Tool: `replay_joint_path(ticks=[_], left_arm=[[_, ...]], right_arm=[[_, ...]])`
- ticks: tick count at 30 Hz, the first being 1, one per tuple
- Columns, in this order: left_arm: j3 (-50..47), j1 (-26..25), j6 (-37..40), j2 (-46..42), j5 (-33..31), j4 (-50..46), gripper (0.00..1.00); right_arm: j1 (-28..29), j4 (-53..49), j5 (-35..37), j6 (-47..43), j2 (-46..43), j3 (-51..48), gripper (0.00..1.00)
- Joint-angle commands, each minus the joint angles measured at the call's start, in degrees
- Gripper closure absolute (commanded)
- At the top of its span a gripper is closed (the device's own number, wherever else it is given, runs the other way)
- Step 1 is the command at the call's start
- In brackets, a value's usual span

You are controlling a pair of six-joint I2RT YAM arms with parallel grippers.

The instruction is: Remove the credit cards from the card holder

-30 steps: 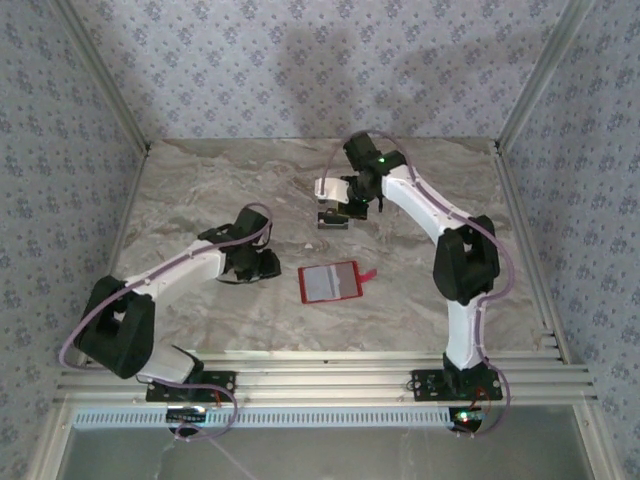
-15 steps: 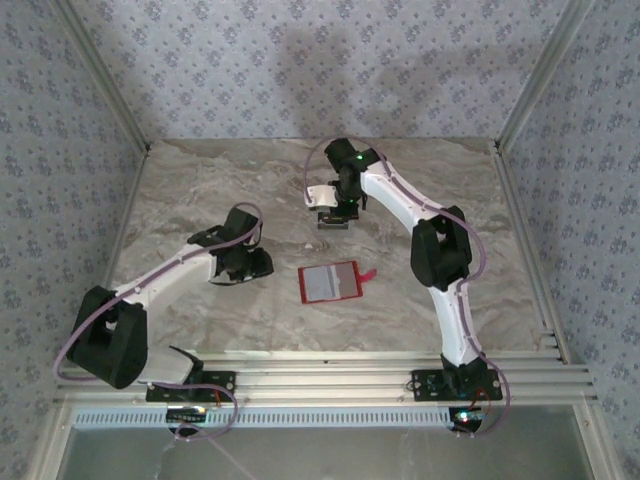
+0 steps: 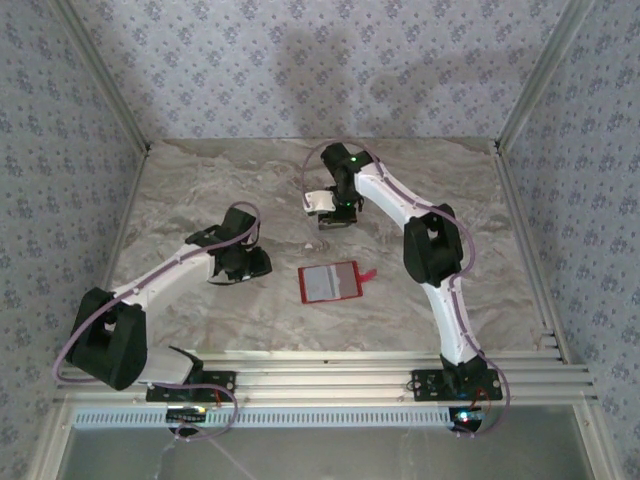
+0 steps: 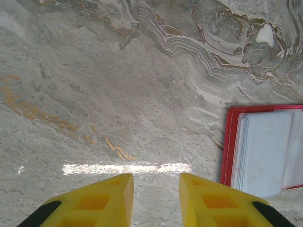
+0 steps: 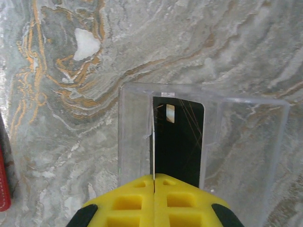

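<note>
A: Right tool (image 5: 154, 179), pressed together, pinches a card (image 5: 179, 142) above the clear tray (image 5: 134, 132); left tool (image 4: 156, 182) spread, empty.
B: Holder (image 3: 330, 283) lies open, centre frame. A skewed release could tip the card outside the tray.

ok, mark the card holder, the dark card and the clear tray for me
card holder (image 3: 329, 283), top external view, middle of its pale inner pocket.
dark card (image 5: 182, 142), right wrist view, middle of its dark face.
clear tray (image 5: 236, 98), right wrist view, on its far rim.
</note>
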Motion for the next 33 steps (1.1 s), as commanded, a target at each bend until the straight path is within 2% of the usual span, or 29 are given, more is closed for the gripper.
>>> replay_joint_path(ticks=[1, 5, 7, 10, 21, 25, 28, 33], left_arm=[[0.25, 0.28, 1.15, -0.7, 0.37, -0.58, 0.68], [0.87, 0.28, 1.32, -0.43, 0.71, -0.52, 0.68], [1.25, 0.29, 1.41, -0.43, 0.94, -0.58, 0.68], [1.81, 0.28, 1.61, -0.42, 0.92, -0.92, 0.68], [2.87, 0.31, 1.81, 0.64, 2.93, -1.01, 0.67], [3.5, -0.06, 1.89, 2.08, 4.61, -0.45, 0.67], [4.26, -0.99, 1.68, 3.58, 5.35, -0.05, 0.67], [6.73, -3.86, 1.05, 7.23, 5.32, 0.81, 0.67]], right_arm=[[0.66, -4.36, -2.83, 0.21, 1.34, 1.85, 1.0], [0.84, -2.96, -2.35, 1.36, 1.42, 1.85, 0.99], [0.94, -0.73, -0.53, 2.33, 1.29, 1.92, 0.85], [0.91, 2.01, 0.97, 2.64, 0.52, 1.86, 0.78], [0.81, 15.53, 5.32, 7.09, -8.0, -5.38, 0.74], [0.13, 16.82, 5.59, 15.85, -11.13, -7.4, 0.7], [-0.83, 17.08, 5.13, 25.9, -13.35, -8.65, 0.69], [-1.55, 21.41, 5.65, 45.8, -20.42, -17.04, 0.69]])
